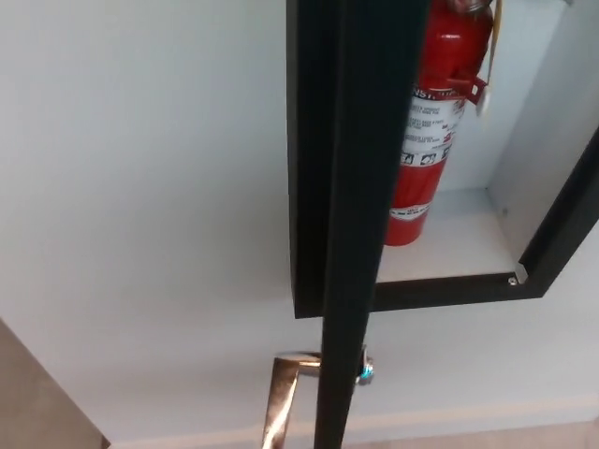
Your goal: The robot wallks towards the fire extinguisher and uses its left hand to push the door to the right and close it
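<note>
Fingers are nowhere for you to see right now, so you cannot tell if they are spread, pressed together or pinching anything; neither the left hand nor the right hand shows in the head view. What you do see is the black-framed cabinet door [360, 187], turned so its thin edge points right at the camera, like a dark bar running from the top middle of the frame down to the bottom. It stands that way because it is swung out from the wall, not shut. A shiny brass-coloured door handle [285, 393] sticks out near the bottom middle, on the door's left side. Behind the door, in the upper right, the red metal fire extinguisher [426, 150] stands upright on the white floor of the wall box [468, 253], kept safe in there. You would likely need to push the door toward the right to close it.
</note>
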You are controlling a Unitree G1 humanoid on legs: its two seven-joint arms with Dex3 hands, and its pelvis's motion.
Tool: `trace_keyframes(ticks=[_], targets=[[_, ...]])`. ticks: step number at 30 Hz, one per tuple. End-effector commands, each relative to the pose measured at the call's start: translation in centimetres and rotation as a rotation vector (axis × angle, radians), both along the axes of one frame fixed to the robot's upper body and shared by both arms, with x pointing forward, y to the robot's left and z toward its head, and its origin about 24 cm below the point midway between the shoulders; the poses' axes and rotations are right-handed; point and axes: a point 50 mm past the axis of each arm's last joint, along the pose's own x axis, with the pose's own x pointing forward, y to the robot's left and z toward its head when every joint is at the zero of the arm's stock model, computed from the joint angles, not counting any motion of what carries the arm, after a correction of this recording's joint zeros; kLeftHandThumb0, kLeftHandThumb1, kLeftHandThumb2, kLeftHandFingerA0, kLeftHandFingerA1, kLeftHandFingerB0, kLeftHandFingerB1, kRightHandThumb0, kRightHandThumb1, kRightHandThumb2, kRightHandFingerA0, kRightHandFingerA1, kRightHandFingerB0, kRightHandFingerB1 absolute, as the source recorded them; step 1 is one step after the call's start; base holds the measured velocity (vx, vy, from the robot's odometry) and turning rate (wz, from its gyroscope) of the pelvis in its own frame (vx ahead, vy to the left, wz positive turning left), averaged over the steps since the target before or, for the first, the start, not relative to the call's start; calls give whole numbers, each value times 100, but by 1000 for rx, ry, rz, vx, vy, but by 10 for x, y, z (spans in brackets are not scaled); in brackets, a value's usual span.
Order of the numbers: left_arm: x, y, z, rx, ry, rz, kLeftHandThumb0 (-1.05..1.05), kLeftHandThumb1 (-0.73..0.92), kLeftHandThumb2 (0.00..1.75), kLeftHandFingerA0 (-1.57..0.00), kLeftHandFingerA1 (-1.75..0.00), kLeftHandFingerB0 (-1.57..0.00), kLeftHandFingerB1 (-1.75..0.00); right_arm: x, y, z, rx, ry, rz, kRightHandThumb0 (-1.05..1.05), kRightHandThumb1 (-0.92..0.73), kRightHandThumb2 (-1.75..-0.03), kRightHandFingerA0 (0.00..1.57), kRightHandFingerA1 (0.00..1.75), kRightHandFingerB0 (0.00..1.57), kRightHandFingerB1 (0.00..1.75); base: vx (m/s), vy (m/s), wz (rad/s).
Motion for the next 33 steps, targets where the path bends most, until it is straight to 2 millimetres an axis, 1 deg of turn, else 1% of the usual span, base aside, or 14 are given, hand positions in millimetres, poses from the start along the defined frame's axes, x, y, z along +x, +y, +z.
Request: trace_keyframes(ticks=[1,4,5,7,10,11,12,13,23,25,26,31,32,33], targets=[[11,15,9,4,-54,12,-58,54,57,-40,-45,-40,-33,4,-7,4,-15,-17,-18,-62,-45,-54,29,52,31,36,0,0,0],[12,22,14,0,-70,38,-56,53,57,-34,-42,-39,-33,5,-7,5,-20,-17,-4,-63,-45,-55,29,53,30,36,28,-45,7],[13,25,16,3,-74,40,-58,53,57,-37,-47,-40,-33,5,-7,5,-23,-15,0,-65,-36,-76,29,57,25,45,24,-84,4],[14,30,19,22,-74,28,-61,53,56,-39,-48,-43,-35,7,-7,6,-24,-16,13,-62,-46,-55,30,52,29,36,3,-102,2],[15,31,20,28,-72,23,-61,53,56,-39,-48,-43,-35,8,-7,6,-24,-17,18,-62,-46,-55,30,52,29,36,0,0,0],[14,31,19,24,-68,29,-61,41,83,-41,-56,-31,-45,8,-6,6,-23,-19,21,-62,-47,-56,31,53,30,36,0,0,0],[12,30,18,20,-63,38,-61,41,83,-41,-56,-31,-45,9,-6,7,-22,-20,26,-62,-47,-56,31,53,30,36,0,0,0],[10,25,15,14,-52,25,-57,53,56,-37,-42,-38,-32,10,-6,6,-24,-17,21,-59,-48,-55,32,50,30,34,0,0,0],[9,20,13,-8,-69,38,-59,52,56,-33,-43,-40,-33,13,-7,8,-40,-10,10,-54,-46,-54,33,51,31,34,0,0,0],[15,22,14,10,-90,40,-57,54,56,-30,-47,-31,-30,12,-10,7,-60,9,7,-57,-45,-55,40,52,32,32,0,0,0],[25,25,17,29,-121,2,-58,54,57,-26,-40,-30,-30,12,-10,8,-60,3,11,-61,-36,-74,34,59,27,44,0,0,0],[39,28,22,54,-163,-56,-58,54,57,-26,-40,-30,-30,13,-10,10,-56,-8,18,-61,-36,-74,34,59,27,44,0,0,0],[87,38,43,152,-242,-314,-66,52,57,-34,-41,-32,-31,14,-8,10,-49,-16,14,-57,-46,-55,32,51,31,35,0,0,0],[95,39,47,166,-260,-352,-66,52,57,-34,-41,-32,-31,14,-8,10,-49,-15,14,-57,-46,-55,32,51,31,35,0,0,0]])
